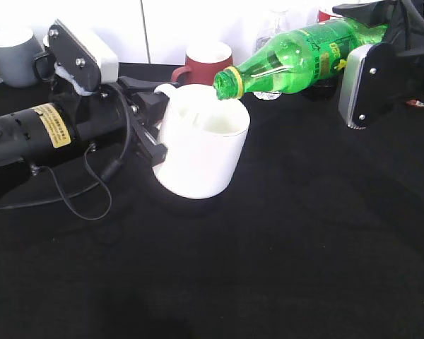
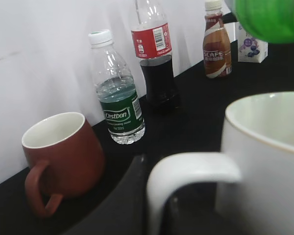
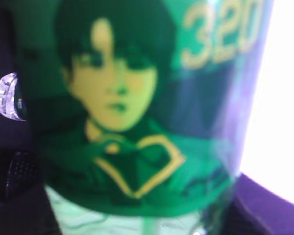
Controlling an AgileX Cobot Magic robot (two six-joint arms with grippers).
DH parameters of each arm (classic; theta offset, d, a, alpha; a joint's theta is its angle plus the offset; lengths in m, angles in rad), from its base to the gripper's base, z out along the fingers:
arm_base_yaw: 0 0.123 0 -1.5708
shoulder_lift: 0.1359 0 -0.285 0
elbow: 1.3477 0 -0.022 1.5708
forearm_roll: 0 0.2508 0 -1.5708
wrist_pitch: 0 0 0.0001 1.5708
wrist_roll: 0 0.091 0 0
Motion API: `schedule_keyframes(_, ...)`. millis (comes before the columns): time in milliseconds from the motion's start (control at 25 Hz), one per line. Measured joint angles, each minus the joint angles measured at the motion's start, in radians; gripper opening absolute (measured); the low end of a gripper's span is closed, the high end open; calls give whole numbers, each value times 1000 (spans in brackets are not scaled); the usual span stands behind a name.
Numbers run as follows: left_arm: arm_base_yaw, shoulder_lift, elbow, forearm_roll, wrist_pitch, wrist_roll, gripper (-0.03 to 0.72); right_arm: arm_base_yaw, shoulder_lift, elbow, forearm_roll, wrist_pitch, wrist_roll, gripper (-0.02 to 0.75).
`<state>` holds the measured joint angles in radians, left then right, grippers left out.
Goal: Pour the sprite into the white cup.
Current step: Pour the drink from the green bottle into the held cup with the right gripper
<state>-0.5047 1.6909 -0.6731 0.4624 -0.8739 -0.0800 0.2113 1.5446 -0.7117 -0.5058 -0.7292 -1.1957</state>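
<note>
The white cup [image 1: 201, 141] is held above the black table, tilted slightly. My left gripper [image 1: 150, 120] is shut on its loop handle [image 2: 188, 169]. The cup's rim also shows in the left wrist view [image 2: 264, 110]. My right gripper [image 1: 364, 67] is shut on the sprite bottle [image 1: 304, 53]. The bottle lies nearly level, its open neck [image 1: 228, 83] pointing down-left just over the cup's rim. In the right wrist view the bottle's green label [image 3: 132, 107] fills the frame. The bottle's green body shows at the top right of the left wrist view [image 2: 269, 19].
A reddish-brown mug [image 1: 205, 60] [image 2: 61, 156] stands behind the white cup. A grey mug [image 1: 13, 55] is at back left. A small water bottle [image 2: 118, 93], a cola bottle [image 2: 154, 54], a coffee bottle [image 2: 216, 41] and a carton [image 2: 252, 46] line the wall.
</note>
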Motion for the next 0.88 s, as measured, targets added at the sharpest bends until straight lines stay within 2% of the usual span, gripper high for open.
schedule_keyframes(880, 0, 0, 0, 4, -5, 4, 36, 0, 0, -9, -14, 8, -26, 429)
